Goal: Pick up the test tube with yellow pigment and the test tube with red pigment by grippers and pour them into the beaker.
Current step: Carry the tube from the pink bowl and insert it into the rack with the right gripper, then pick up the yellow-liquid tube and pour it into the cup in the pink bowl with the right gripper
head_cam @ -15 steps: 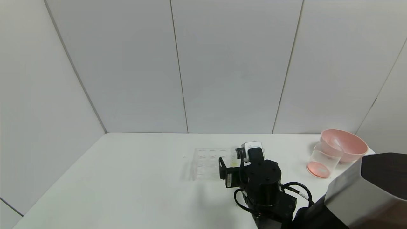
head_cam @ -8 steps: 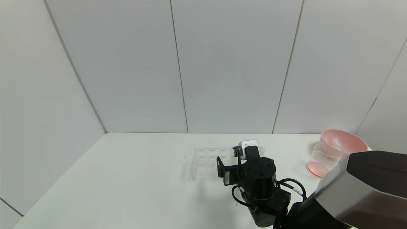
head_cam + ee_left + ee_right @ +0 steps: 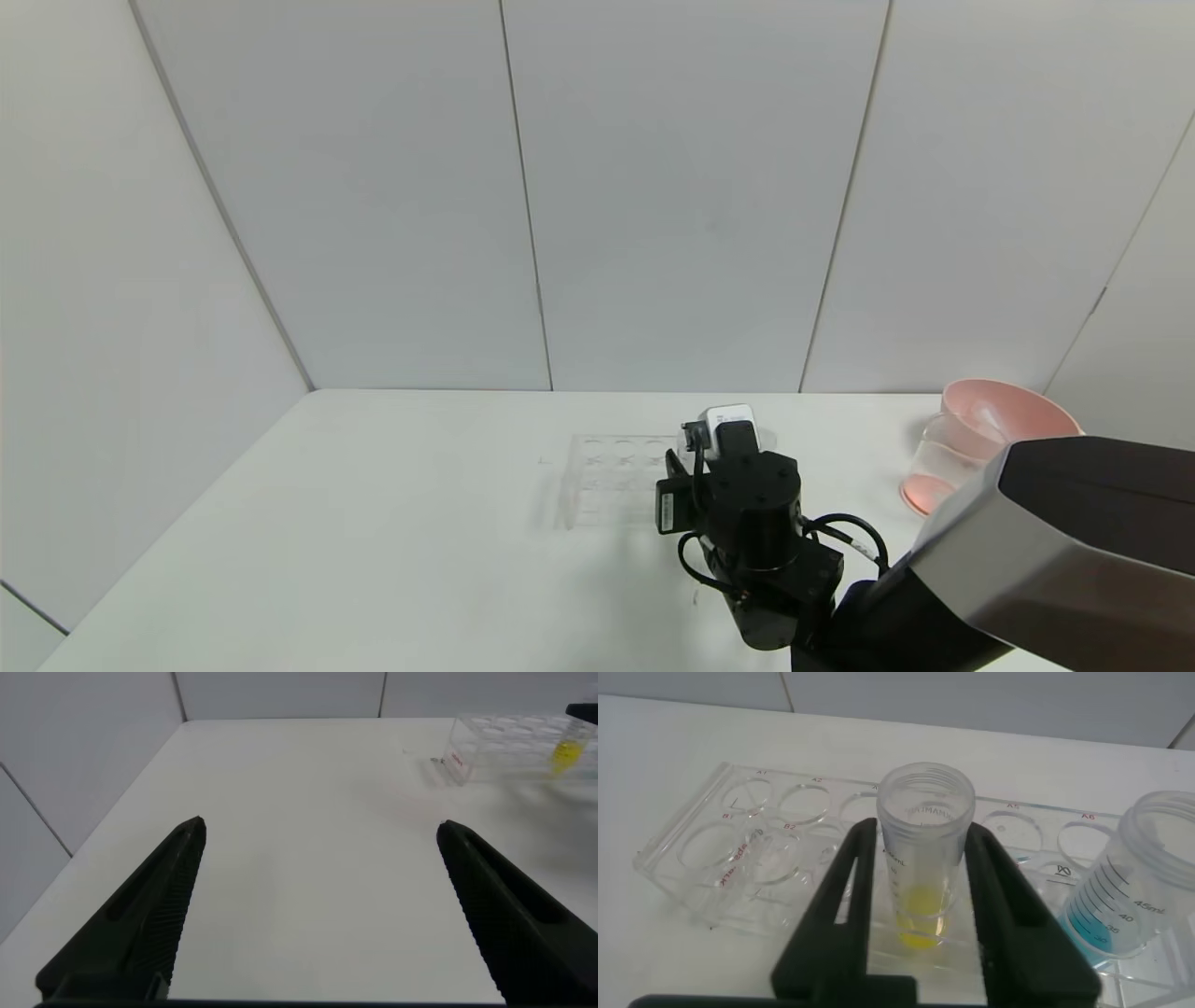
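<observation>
In the right wrist view my right gripper [image 3: 923,833] is closing on the test tube with yellow pigment [image 3: 924,896], one black finger on each side. The tube stands upright in the clear tube rack [image 3: 738,849]. In the head view the right gripper [image 3: 695,467] is at the right end of the rack [image 3: 607,476]. The beaker [image 3: 943,457] stands at the far right with a thin layer of red liquid in its bottom. The test tube with red pigment is out of view. My left gripper [image 3: 320,831] is open and empty above bare table, far from the rack [image 3: 505,742].
A tube with blue liquid [image 3: 1134,887] stands in the rack right beside the yellow one. A pink bowl [image 3: 999,411] sits behind the beaker near the table's right edge. My right arm's forearm [image 3: 1046,551] covers the front right corner.
My right wrist has shifted slightly left and farther toward the rack, and its jaws have narrowed around the yellow tube. The forearm now covers more of the beaker.
</observation>
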Tool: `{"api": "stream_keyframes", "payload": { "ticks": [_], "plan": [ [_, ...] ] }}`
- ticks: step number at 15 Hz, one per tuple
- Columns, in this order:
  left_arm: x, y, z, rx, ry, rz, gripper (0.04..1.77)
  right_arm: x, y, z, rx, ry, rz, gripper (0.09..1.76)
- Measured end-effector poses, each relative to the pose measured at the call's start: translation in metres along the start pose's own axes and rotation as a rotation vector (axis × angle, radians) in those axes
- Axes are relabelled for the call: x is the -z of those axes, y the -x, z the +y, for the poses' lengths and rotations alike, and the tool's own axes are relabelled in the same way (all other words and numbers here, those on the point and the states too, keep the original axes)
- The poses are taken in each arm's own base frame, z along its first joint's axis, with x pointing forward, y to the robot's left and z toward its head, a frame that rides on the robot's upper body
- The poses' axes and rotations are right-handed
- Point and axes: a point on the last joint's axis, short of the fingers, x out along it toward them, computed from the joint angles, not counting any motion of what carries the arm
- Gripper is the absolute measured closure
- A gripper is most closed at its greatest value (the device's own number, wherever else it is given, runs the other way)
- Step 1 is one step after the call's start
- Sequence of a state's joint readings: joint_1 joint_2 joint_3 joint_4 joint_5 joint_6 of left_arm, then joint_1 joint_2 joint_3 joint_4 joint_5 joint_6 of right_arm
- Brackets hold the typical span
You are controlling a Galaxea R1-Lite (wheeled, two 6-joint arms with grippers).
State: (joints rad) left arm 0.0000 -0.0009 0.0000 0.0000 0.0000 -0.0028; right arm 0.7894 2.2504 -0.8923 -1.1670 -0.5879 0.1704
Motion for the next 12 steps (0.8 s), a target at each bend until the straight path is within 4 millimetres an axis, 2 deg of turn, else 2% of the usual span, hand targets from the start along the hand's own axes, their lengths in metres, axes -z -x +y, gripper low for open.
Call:
{"api": "stream_keyframes", "payload": {
  "ticks": [1,9,12],
  "plan": [
    [0.0,0.0,0.0,0.0,0.0,0.0,0.05,0.0005,-0.0006,0.0003,0.001,0.001,0.001,1.36],
    [0.0,0.0,0.0,0.0,0.0,0.0,0.05,-0.0006,-0.0017,0.0012,0.001,-0.003,-0.005,1.36],
    [0.0,0.0,0.0,0.0,0.0,0.0,0.05,-0.0088,0.0002,0.001,-0.006,-0.01,-0.024,1.36]
  ]
}}
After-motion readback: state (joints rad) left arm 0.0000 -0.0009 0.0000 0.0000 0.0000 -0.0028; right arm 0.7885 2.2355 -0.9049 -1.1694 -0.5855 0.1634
